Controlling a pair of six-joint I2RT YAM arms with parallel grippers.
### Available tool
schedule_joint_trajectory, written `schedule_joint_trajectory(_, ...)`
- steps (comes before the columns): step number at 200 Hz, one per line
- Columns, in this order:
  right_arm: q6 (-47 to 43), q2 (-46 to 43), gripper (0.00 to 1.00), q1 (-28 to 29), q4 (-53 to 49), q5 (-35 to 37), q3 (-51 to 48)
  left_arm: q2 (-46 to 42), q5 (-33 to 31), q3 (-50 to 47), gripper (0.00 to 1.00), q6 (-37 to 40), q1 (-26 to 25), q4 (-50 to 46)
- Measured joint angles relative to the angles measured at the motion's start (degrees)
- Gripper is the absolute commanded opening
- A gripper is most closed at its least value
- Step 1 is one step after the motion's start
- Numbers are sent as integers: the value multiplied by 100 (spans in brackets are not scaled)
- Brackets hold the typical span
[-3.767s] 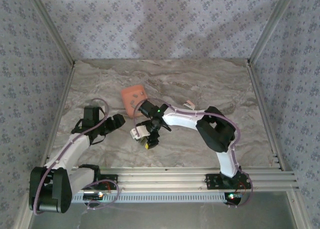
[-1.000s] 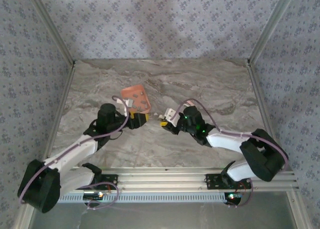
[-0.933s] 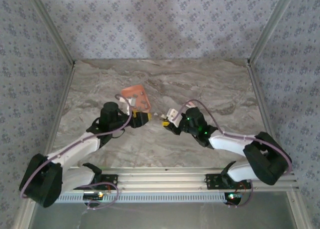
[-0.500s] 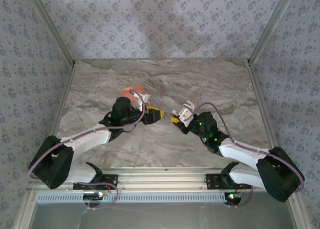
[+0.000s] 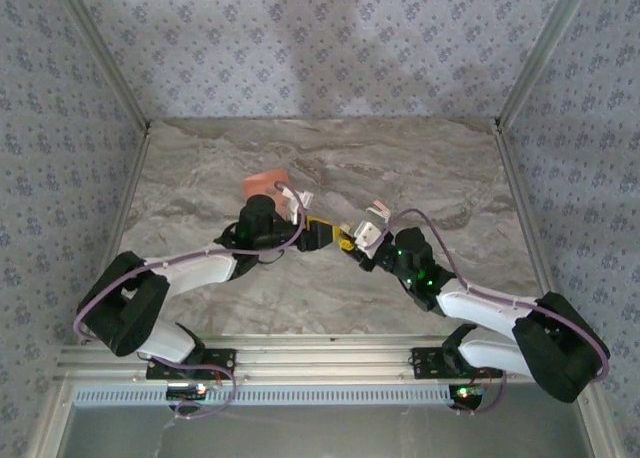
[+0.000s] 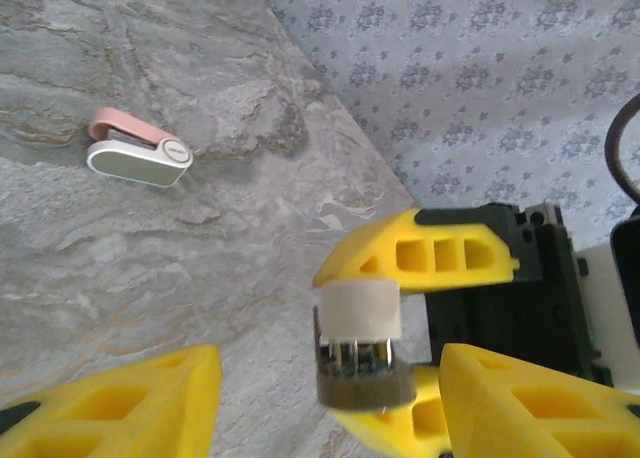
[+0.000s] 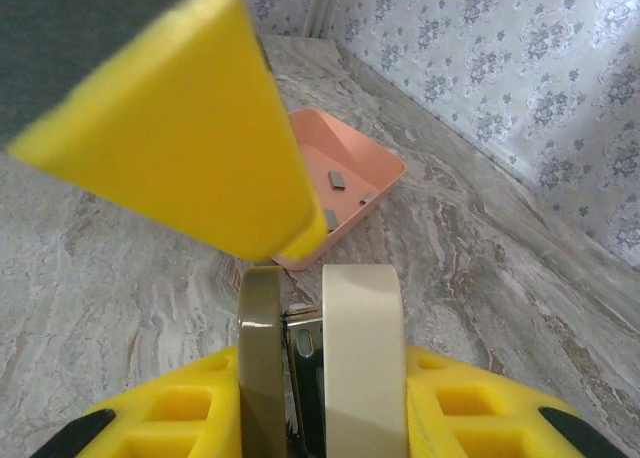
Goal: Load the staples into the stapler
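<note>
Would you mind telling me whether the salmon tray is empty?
Not empty: the tray holds at least three small grey staples, seen from the right wrist.

I see my right gripper [image 7: 320, 418] pinching the stapler [image 7: 365, 348]; well beyond it, on the table, the salmon tray [image 7: 320, 143] holds staples [image 7: 337, 180].

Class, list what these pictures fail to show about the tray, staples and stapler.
- Top view: left arm covers most of the tray.
- Right wrist view: left gripper blocks part of the tray; staples uncountable.
- Right wrist view: stapler cut by bottom edge; slot too dark.
</note>
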Motion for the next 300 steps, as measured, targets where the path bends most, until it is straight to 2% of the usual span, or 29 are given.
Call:
schedule_joint_trajectory(79,-83,11,12,83,-17,9,105,323,144,125,56,-243,-61,404)
schedule_joint_trajectory(134,-81,87,12,116,4,35,162,424,168,136,50,-245,-61,407)
schedule_joint_trajectory(162,-79,125,12,116,4,111,162,474,192,153,42,-282,-76,407)
schedule_joint_trajectory(189,-79,136,12,116,7,162,173,485,264,168,39,-304,-76,407)
schedule_joint_trajectory(203,-79,144,12,122,-2,201,173,503,299,170,29,-306,-76,426)
schedule_joint_trajectory(225,-79,173,14,129,-35,280,190,505,273,197,22,-313,-98,391)
schedule_joint_trajectory(249,-76,173,22,129,-68,323,205,505,247,234,17,-236,-98,315)
schedule_joint_trajectory(280,13,168,51,125,-197,317,232,446,234,260,9,98,-101,92)
schedule_joint_trajectory(300,122,59,64,76,-420,310,269,289,162,262,7,459,-109,-219)
